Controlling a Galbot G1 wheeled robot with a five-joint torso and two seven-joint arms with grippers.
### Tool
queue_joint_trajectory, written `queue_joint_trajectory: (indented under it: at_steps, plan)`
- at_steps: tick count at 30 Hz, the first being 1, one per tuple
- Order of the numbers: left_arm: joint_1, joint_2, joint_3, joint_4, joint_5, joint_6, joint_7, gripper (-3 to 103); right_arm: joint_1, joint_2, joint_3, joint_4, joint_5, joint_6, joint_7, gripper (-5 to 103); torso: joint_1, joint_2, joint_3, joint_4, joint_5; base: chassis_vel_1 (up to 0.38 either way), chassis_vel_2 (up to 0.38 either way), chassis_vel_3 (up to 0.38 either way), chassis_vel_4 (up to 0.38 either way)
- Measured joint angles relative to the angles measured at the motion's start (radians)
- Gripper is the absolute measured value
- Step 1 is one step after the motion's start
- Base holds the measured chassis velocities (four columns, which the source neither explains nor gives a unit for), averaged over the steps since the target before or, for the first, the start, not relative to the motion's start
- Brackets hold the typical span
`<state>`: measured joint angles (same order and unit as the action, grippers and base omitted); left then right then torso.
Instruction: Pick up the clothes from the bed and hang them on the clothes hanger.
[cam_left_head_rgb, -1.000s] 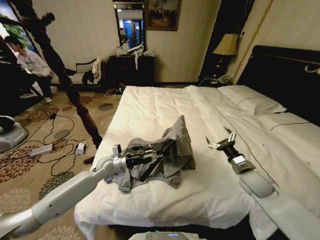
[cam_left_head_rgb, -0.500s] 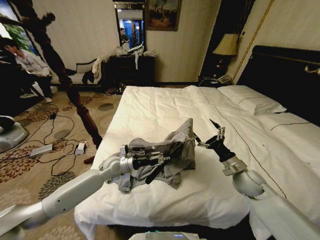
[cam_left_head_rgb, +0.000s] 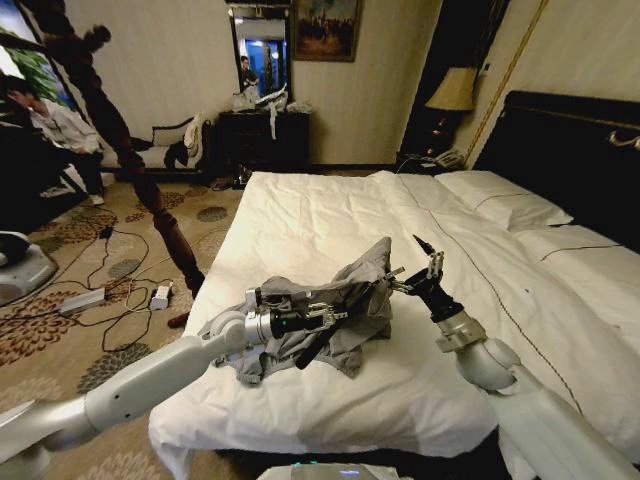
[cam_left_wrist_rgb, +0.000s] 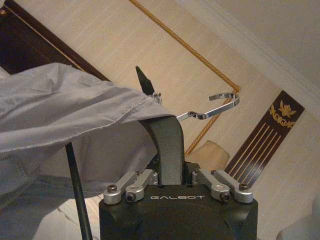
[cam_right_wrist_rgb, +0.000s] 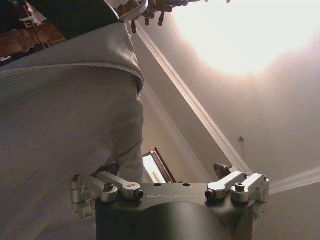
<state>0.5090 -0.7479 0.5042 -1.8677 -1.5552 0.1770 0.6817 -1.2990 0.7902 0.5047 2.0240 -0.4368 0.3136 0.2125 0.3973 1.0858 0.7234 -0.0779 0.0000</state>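
You are in the hanging step. Your left end effector (cam_left_head_rgb: 322, 316) is clamped tight on the black neck of the clothes hanger (cam_left_wrist_rgb: 167, 145), its silver hook curving out just beyond the fingertips. The grey clothes (cam_left_head_rgb: 350, 300) drape over the hanger's shoulder right at that end effector, with the rest bunched beneath it on the bed (cam_left_head_rgb: 330, 210).

Your right end effector (cam_left_head_rgb: 410, 272) sits just beside the cloth's raised peak, on the side away from the left end effector, fingers spread wide. In its wrist view one finger (cam_right_wrist_rgb: 117, 172) lies against the cloth, but nothing is pinched.

My read: the next move calls for the right end effector to close on the fabric edge, and the left then to open and let go.

No containers are in play.
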Motion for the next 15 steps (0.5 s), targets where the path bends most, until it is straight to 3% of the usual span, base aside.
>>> queue_joint_trajectory:
  at_steps: [15]
  plan:
    - [0.010, -0.011, 0.015, -0.016, 0.003, 0.005, 0.001, 23, 0.021, 0.047, -0.059, 0.000, -0.048, 0.009, -0.009, 103, 0.000, 0.000, 0.000, 0.0001, 0.0000, 0.000, 0.000, 0.000, 0.000]
